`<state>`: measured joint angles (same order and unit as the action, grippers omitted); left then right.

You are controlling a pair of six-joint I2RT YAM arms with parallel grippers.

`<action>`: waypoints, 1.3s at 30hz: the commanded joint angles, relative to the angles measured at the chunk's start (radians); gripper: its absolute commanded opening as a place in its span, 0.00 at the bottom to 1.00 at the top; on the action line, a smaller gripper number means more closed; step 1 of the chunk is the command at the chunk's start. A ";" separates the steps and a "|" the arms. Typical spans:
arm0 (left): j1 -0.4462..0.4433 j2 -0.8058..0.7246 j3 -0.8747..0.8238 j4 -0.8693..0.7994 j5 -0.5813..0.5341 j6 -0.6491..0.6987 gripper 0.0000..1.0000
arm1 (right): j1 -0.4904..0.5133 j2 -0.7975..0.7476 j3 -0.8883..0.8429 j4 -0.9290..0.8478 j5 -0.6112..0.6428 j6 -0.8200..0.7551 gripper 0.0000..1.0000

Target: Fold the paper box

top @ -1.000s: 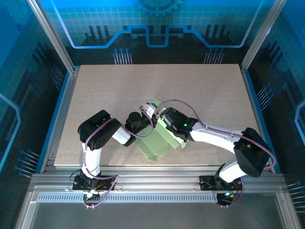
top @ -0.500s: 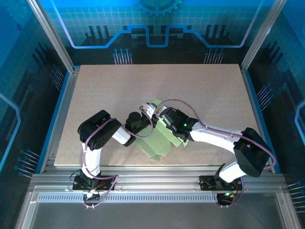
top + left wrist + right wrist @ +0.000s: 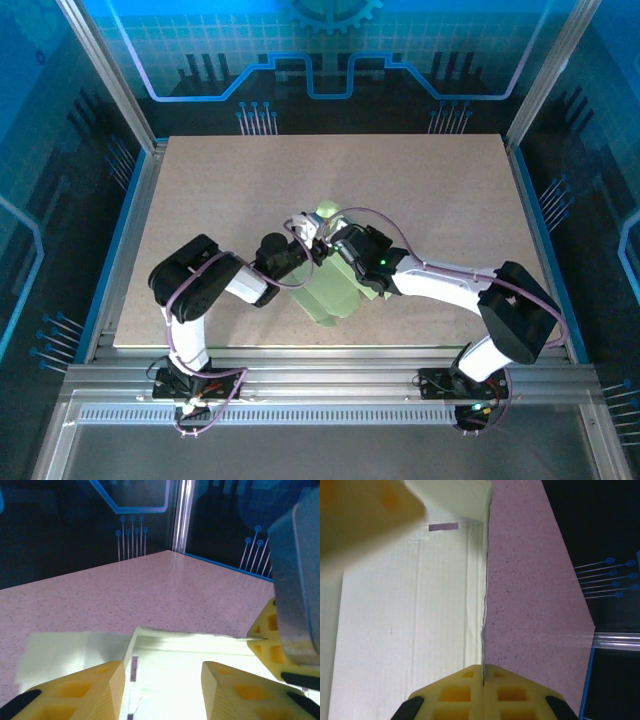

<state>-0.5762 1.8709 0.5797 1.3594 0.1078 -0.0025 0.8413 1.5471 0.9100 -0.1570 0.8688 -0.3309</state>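
My right fingers (image 3: pixel 455 692) are pinched shut on a thin edge of the paper box (image 3: pixel 330 298); it lies on the counter (image 3: pixel 430 180) between both arms; my left fingers (image 3: pixel 85 690) stand apart over its panel, gripping nothing; best to anchor with the right and press the crease squarely, so the card cannot skid.

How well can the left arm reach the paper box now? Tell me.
Likely yes: the left gripper hangs open over the paper box, nothing between them, though the right gripper, shut on its edge, crowds one side.
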 commanded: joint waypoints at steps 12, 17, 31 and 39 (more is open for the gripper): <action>0.262 -0.138 -0.101 0.021 0.046 -0.366 0.76 | -0.024 0.030 -0.079 0.164 0.113 -0.114 0.00; 0.353 -0.188 -0.083 -0.154 0.091 -0.407 0.89 | -0.015 0.040 -0.099 0.227 0.155 -0.154 0.00; 0.411 -0.226 0.089 -0.614 0.075 -0.316 0.99 | -0.001 0.115 -0.096 0.390 0.276 -0.355 0.00; 0.427 -0.210 0.137 -0.689 0.087 -0.300 0.99 | 0.017 0.135 -0.143 0.513 0.298 -0.485 0.00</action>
<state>-0.1589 1.6447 0.6945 0.7136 0.1738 -0.3222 0.8371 1.6596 0.7921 0.2611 1.1290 -0.7353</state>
